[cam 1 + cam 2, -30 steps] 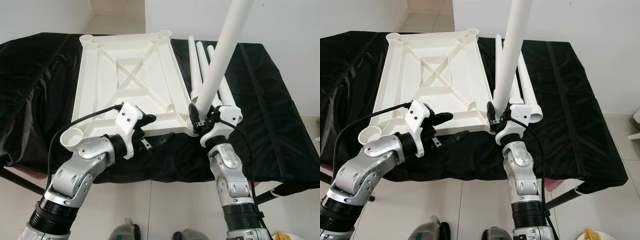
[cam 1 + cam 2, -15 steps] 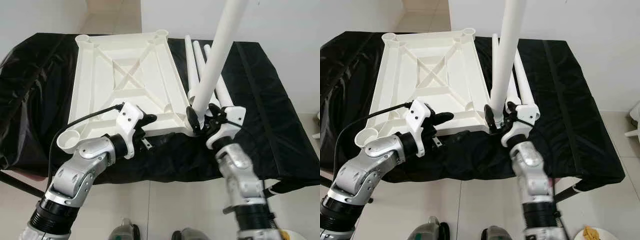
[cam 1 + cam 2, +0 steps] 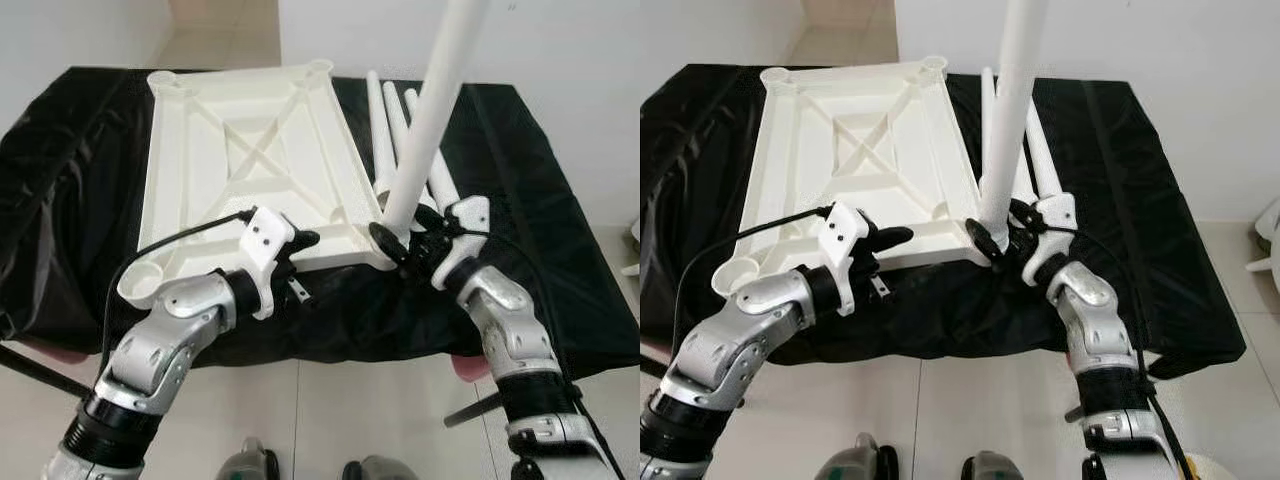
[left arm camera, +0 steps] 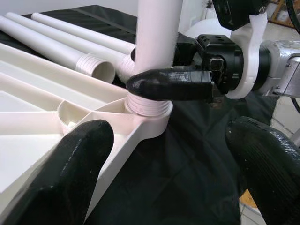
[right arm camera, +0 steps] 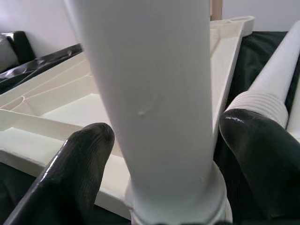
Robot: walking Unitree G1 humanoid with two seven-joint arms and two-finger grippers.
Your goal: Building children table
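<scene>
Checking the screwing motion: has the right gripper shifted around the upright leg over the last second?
Yes. The right gripper has swung rightward around the upright leg: its wrist now sits right of the tabletop corner socket, where earlier it was straight below.

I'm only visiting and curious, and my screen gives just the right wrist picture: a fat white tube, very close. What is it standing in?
Observer: That white plastic table leg stands in a corner socket of an upside-down white plastic tabletop, with the right gripper at its base.
Operator: Are there more legs?
Observer: Three more white threaded tubes lie on the black cloth on the tabletop's right.
Operator: And the other arm?
Observer: The left gripper is open by the tabletop's near edge.
</scene>
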